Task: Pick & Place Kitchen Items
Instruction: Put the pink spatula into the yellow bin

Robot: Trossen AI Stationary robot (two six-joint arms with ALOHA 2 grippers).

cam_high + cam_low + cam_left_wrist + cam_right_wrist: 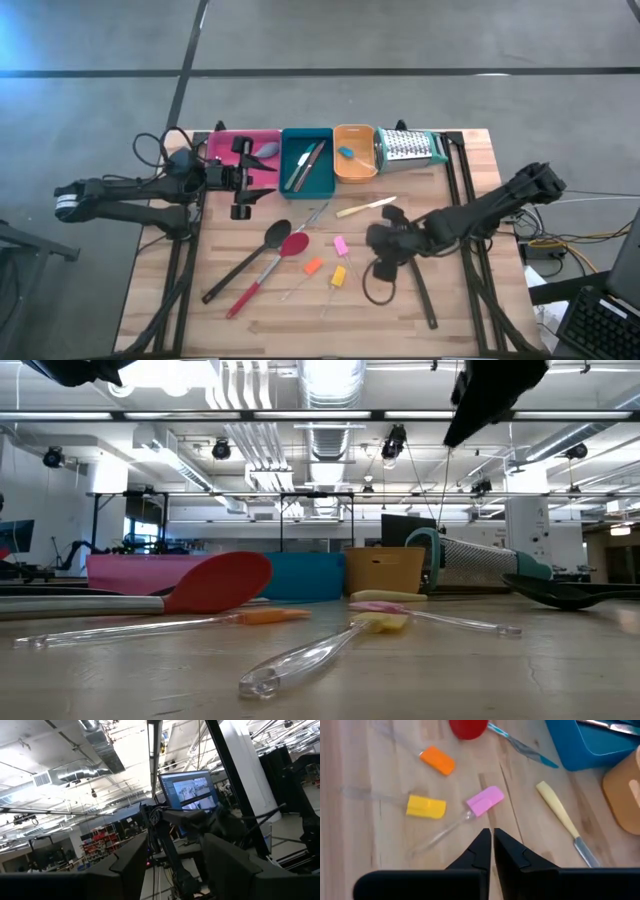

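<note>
Overhead, right gripper [383,243] hovers empty near pink spatula [341,245]; left gripper [243,178] waits parted by pink tray [222,143]. Right wrist shows fingers [481,851] pinched together above that spatula [485,800]: likely approaching; next, open and descend.

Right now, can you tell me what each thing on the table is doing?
Left end effector: open, empty, over the pink tray.
Right end effector: shut, empty, above the pink spatula.
Yellow spatula: lying flat on the table.
Orange spatula: lying flat.
Red spoon: lying beside the black ladle.
Yellow-handled knife: lying flat.
Teal tray: holds knives.
Grater: on its side.
</note>
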